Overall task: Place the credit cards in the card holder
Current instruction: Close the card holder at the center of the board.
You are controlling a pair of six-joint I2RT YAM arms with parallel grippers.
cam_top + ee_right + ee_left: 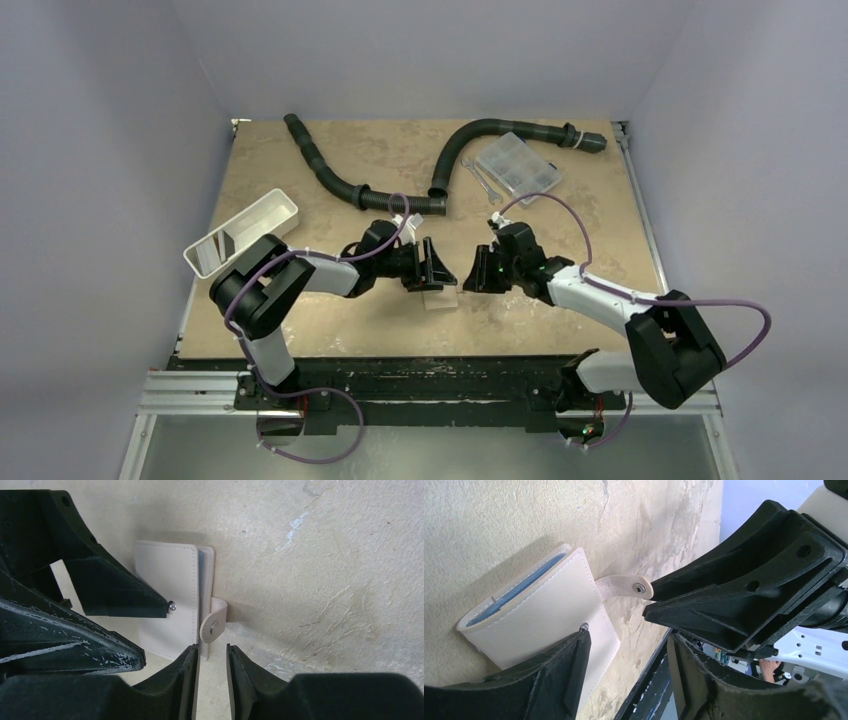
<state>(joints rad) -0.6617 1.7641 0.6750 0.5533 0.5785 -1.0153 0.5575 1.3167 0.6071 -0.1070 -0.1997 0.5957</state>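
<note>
The card holder (539, 615), a cream folding wallet, lies closed on the table between the two grippers (440, 298). The bluish edges of the credit cards (519, 592) show in its open side. Its snap tab (214, 622) sticks out unfastened. My left gripper (629, 637) is open, and one finger (554, 675) rests over the wallet's face beside the snap stud. My right gripper (211, 650) is open by a narrow gap with nothing in it. Its tips stand just short of the tab, at the wallet's edge. In the top view both grippers (432, 265) (474, 276) meet tip to tip over the wallet.
A white oblong tray (243, 232) sits at the left edge with something dark in it. Black corrugated hoses (340, 180) (480, 140) lie across the back, beside a clear compartment box (518, 165) and wrenches (478, 178). The table's front edge (659, 680) is close by.
</note>
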